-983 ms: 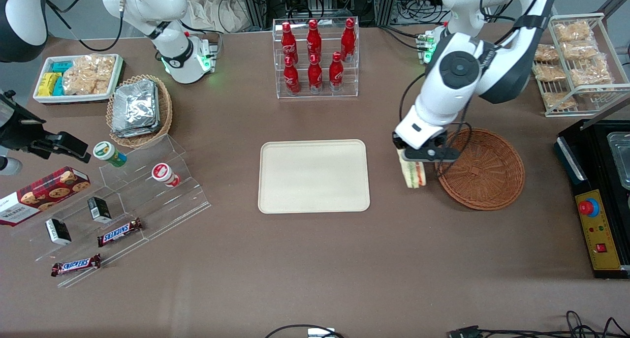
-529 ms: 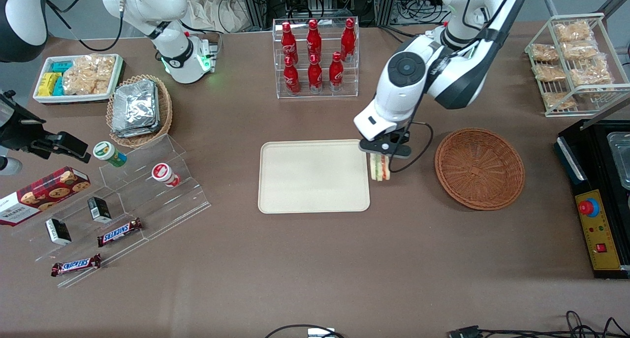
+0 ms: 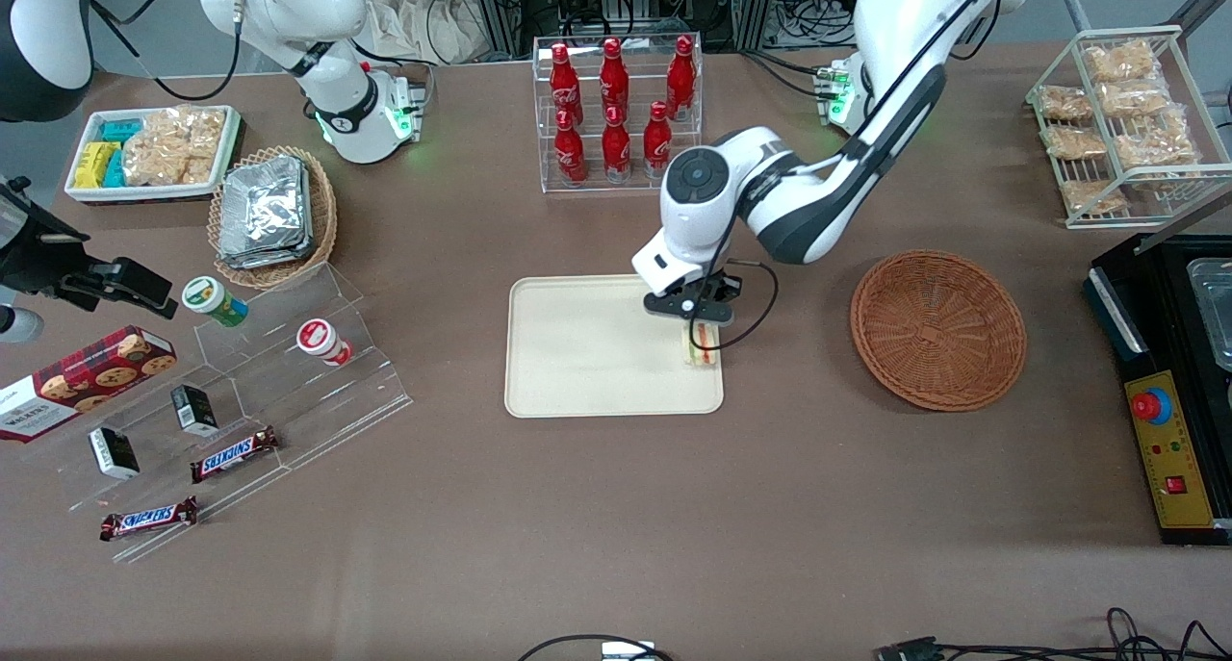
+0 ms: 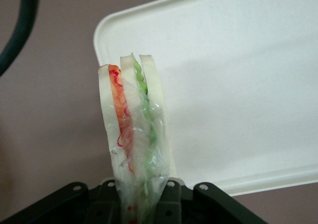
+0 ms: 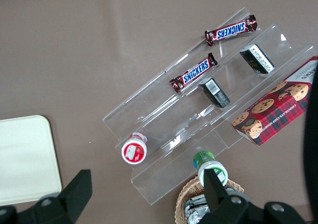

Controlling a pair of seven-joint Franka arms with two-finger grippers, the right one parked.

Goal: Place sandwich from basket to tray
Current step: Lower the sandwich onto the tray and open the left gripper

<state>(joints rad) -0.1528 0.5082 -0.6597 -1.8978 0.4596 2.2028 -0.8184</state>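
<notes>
Over the flat cream-beige plastic tray [image 3: 597, 353], at its edge toward the empty round reddish-brown wicker basket [image 3: 938, 329], my gripper [image 3: 695, 322] pinches the clear-wrapped triangular white-bread sandwich [image 4: 134, 134]: placing step, approx done, next lower & let go.

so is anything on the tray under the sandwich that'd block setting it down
Nothing visible does. The gripper is shut on the sandwich, holding it over the tray near the edge closest to the basket. The tray surface around it shows bare in the front and left wrist views.
</notes>
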